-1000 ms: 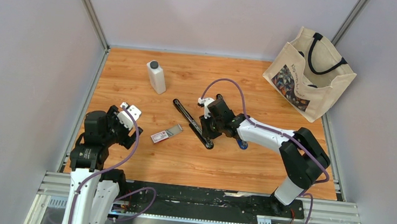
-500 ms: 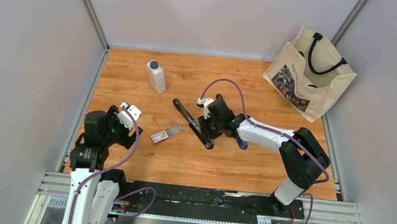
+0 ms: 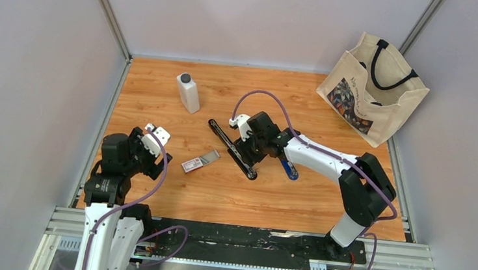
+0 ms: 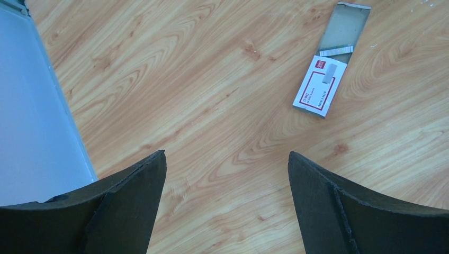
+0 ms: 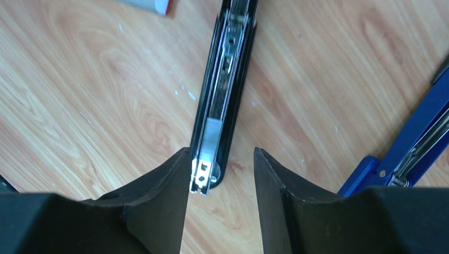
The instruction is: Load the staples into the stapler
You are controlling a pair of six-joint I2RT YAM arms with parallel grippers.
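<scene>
Now | staples box [image 4: 320, 92]: tray [image 4: 348, 24] slid out, staples [image 4: 335, 51] inside | left hand [image 4: 225, 159] wide open, empty | right hand [image 5: 221, 151] parted astride black stapler [image 5: 227, 79]

Wooden table [image 3: 153, 193], as you see it: black stapler [image 3: 223, 137] opened flat; left of it, staples [image 3: 200, 161], tray out; beyond, white bottle [image 3: 188, 93]; right, blue stapler [image 3: 291, 170]; far right, tote bag [image 3: 371, 88].

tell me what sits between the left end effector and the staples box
Nothing sits there: only bare wooden table separates the open left end effector from the staples box. The left wrist view shows that stretch plainly.
</scene>
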